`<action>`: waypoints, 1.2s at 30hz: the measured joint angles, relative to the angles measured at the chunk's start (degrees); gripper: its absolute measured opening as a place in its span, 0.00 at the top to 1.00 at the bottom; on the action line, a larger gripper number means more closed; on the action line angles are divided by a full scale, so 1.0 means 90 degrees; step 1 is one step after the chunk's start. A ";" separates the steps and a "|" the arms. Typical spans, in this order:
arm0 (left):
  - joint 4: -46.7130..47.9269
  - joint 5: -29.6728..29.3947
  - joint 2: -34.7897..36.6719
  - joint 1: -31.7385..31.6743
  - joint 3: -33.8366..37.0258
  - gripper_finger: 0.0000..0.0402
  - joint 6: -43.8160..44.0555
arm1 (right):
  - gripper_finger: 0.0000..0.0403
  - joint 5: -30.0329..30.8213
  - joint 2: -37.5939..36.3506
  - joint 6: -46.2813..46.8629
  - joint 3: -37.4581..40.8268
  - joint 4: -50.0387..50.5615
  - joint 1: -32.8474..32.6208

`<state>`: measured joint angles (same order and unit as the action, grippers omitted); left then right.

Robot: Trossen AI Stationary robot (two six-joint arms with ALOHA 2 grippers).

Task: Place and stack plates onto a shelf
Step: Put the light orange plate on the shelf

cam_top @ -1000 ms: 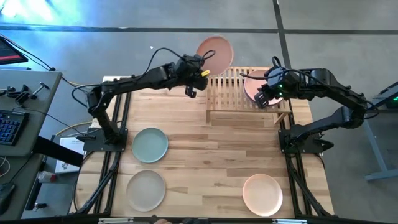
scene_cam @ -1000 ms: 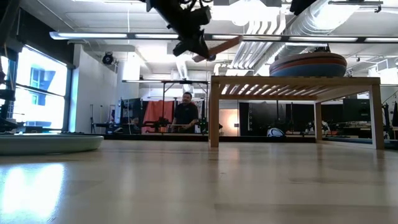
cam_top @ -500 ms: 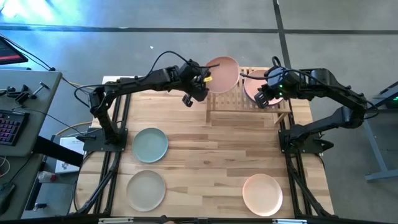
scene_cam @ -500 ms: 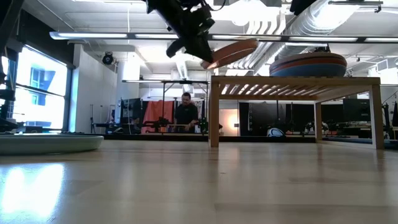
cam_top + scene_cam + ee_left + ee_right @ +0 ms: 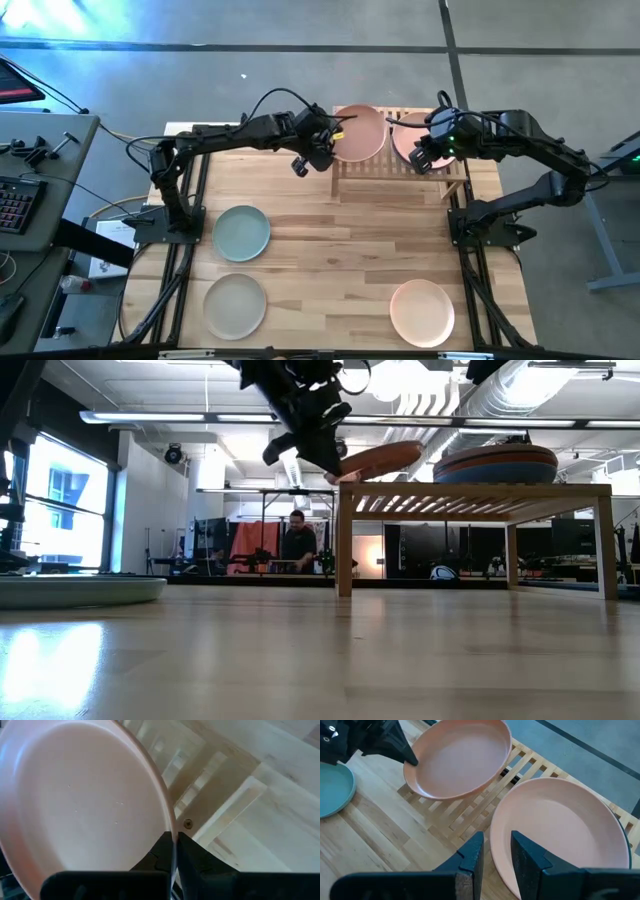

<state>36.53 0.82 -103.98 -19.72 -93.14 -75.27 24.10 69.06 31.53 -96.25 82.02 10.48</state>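
My left gripper [image 5: 326, 141] is shut on a salmon-pink plate [image 5: 360, 132] above the left half of the bamboo shelf [image 5: 400, 182]. In the low view this plate [image 5: 382, 457] is tilted, its low edge close to the shelf's top [image 5: 470, 489]; whether they touch, I cannot tell. On the shelf's right half a stack of plates [image 5: 495, 464] rests on the slats, a pale pink plate [image 5: 555, 830] on top. My right gripper [image 5: 421, 157] is part open above that top plate. My left gripper pinches the salmon-pink plate's rim [image 5: 170, 827] on the side toward the table's left, one finger on the plate's inside and one on its underside. The fingers slant down from the left. The plate is tilted, its held side lowest. My right gripper hovers well above the pale pink plate, with nothing between its two fingers. It comes slanting down above the plate's near-left side. The plate lies on the stack.
On the table lie a sage green plate [image 5: 241, 232], a beige plate [image 5: 235, 304] and a pale peach plate [image 5: 421, 311], all nearer than the shelf. Bare wood lies between them. A person stands in the room behind [image 5: 298, 540].
My left gripper has carried the salmon-pink plate from beyond the shelf's far edge toward the near edge and down, over the shelf's left half. It has rolled, and the plate has tipped from steeply slanted to nearly flat.
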 joint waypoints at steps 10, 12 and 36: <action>0.0002 -0.0043 -0.0243 0.0101 0.0004 1.00 0.0012 | 0.82 -0.0003 0.0000 0.0119 0.0000 0.0000 0.0000; -0.0007 -0.0054 -0.0258 0.0124 0.0000 1.00 0.0018 | 0.82 -0.0008 0.0000 0.0120 0.0000 0.0000 0.0000; -0.0118 -0.0310 -0.0301 0.0155 -0.0002 0.94 0.0007 | 0.82 -0.0054 0.0002 0.0080 0.0000 0.0002 -0.0001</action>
<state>35.47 -1.97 -106.69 -18.33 -93.17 -75.21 23.61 69.08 32.25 -96.25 82.04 10.47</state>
